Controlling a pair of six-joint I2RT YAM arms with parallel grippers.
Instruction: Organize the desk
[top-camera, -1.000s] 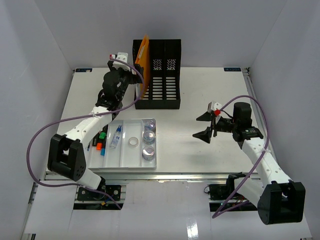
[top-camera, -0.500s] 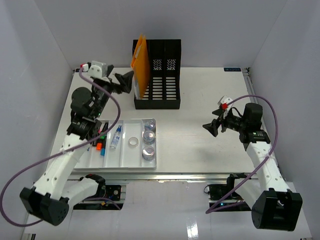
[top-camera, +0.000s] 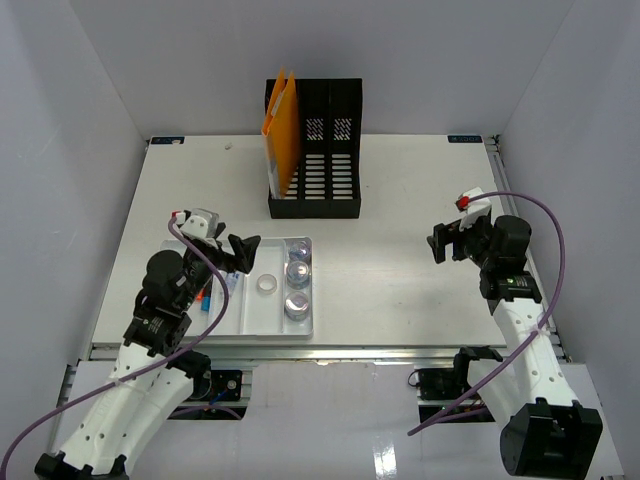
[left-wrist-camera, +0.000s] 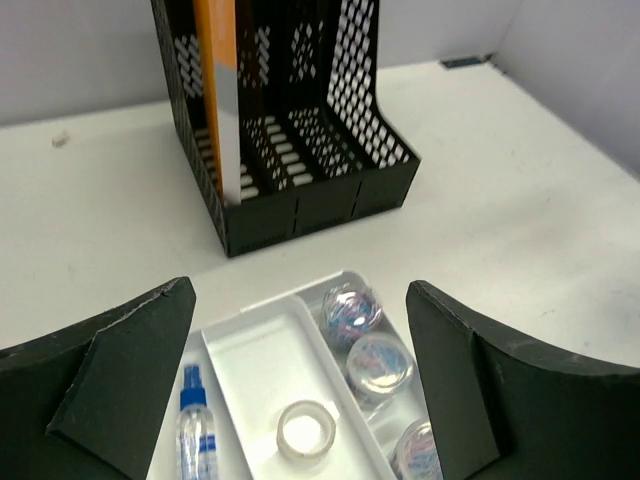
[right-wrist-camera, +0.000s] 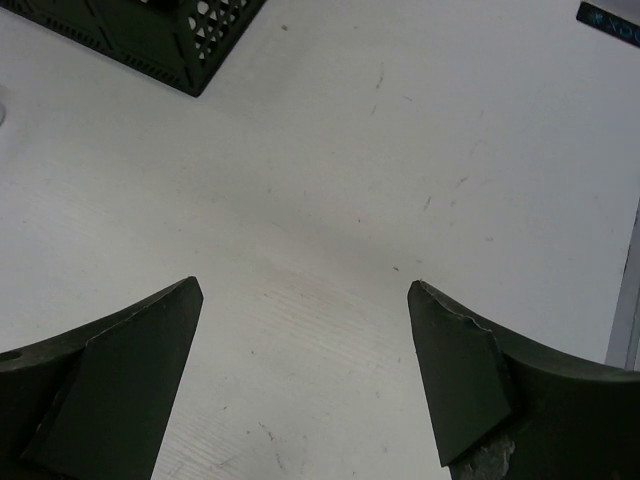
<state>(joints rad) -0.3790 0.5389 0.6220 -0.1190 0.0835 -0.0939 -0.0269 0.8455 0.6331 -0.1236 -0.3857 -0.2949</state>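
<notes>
The desk (top-camera: 400, 200) is a wide white tabletop. At its back stands a black file holder (top-camera: 315, 150) with an orange folder (top-camera: 282, 130) upright in its left slot. My left gripper (top-camera: 243, 254) is open and empty above the white tray (top-camera: 250, 322). In the left wrist view the left gripper (left-wrist-camera: 300, 380) frames the tray (left-wrist-camera: 250, 335), with the file holder (left-wrist-camera: 300, 150) and folder (left-wrist-camera: 215, 80) beyond. My right gripper (top-camera: 447, 243) is open and empty over bare desk at the right. The right wrist view shows the right gripper (right-wrist-camera: 305, 370) above the desk (right-wrist-camera: 330, 180).
The tray holds a tape roll (left-wrist-camera: 305, 430), three clear jars (left-wrist-camera: 378, 362) of coloured clips, a small spray bottle (left-wrist-camera: 193, 425) and small coloured blocks (top-camera: 200, 290). A metal rail (right-wrist-camera: 628, 300) edges the desk on the right. White walls enclose three sides.
My left arm has pulled back from the file holder to the near left, over the tray, leaving the orange folder in the slot. My right arm has drawn back to the right.
</notes>
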